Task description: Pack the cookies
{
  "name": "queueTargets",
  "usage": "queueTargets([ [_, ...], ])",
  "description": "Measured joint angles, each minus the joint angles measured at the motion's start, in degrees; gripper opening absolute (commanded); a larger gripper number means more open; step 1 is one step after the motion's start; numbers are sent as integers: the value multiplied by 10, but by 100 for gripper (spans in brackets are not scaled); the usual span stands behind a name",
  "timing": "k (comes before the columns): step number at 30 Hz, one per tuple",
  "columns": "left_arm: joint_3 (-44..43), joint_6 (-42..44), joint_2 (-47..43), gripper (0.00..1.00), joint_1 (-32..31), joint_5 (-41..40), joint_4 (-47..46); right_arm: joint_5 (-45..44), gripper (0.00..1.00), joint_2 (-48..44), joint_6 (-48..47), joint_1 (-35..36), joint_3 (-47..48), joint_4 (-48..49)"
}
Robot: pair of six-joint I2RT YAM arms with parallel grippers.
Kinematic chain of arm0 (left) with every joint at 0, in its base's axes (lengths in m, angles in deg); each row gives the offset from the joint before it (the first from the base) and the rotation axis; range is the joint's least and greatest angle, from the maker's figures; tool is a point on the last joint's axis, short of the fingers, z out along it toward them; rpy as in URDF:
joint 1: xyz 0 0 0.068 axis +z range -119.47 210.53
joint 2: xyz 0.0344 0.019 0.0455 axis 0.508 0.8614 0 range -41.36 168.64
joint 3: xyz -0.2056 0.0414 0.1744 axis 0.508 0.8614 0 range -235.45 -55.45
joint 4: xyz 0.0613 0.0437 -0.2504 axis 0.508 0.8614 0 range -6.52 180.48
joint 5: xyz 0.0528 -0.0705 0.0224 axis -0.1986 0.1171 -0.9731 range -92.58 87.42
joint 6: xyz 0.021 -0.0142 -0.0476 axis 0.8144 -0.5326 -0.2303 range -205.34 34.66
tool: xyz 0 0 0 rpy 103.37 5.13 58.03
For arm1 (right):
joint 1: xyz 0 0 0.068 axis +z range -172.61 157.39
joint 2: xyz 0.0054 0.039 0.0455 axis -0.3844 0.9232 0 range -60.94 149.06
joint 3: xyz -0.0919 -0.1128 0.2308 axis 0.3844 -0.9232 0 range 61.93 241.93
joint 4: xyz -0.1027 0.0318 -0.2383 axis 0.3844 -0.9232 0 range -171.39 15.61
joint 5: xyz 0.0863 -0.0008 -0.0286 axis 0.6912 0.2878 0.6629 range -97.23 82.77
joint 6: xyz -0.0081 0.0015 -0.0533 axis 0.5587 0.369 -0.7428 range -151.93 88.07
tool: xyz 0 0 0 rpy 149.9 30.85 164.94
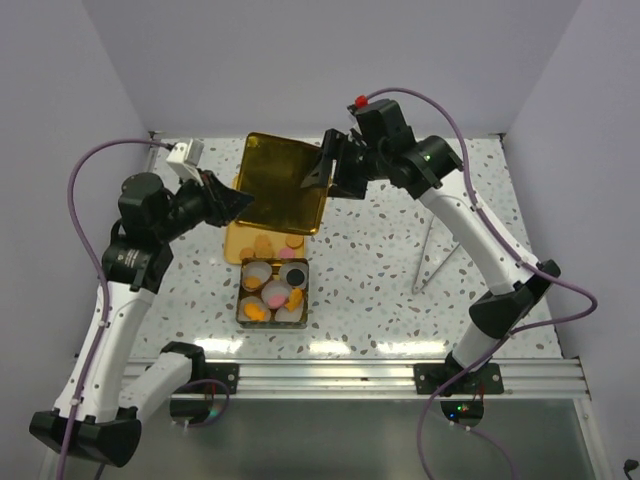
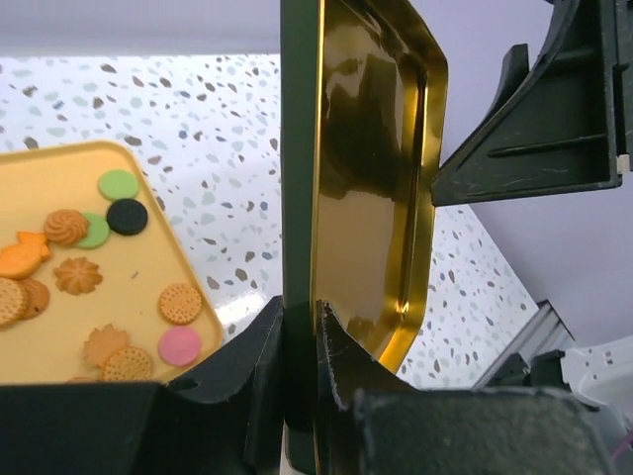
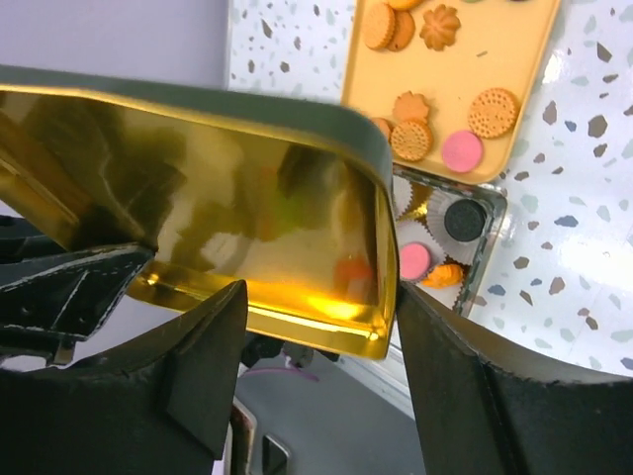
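While left end effector (image 2: 301, 322) grips lid (image 2: 376, 178), cookies (image 2: 180, 303) below, on tray (image 2: 59, 183)

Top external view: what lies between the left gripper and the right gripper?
The gold lid, spanning from the left gripper to the right gripper; the top view shows it best.

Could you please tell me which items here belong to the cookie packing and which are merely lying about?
Job: cookies, tin, paper cups, gold lid, orange tray.
Lying about: pair of tongs.
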Motion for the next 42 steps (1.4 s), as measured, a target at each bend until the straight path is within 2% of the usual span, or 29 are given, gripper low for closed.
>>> queueTargets([
  [9, -52, 76, 11, 0, -22, -169, 73, 34, 69, 1, 37, 0, 70, 13],
  [13, -57, 111, 18, 0, -42, -240, 98, 69, 72, 1, 72, 0, 81, 49],
  [20, -81, 170, 18, 0, -100, -353, 123, 144, 85, 26, 181, -11, 61, 169],
  [24, -93, 200, 12, 0, -134, -398, 126, 175, 92, 78, 250, -14, 65, 233],
  [31, -106, 247, -4, 0, -188, -465, 132, 209, 93, 194, 340, -15, 137, 286],
  [42, -111, 312, -13, 0, -251, -532, 130, 215, 94, 212, 399, -15, 158, 324],
])
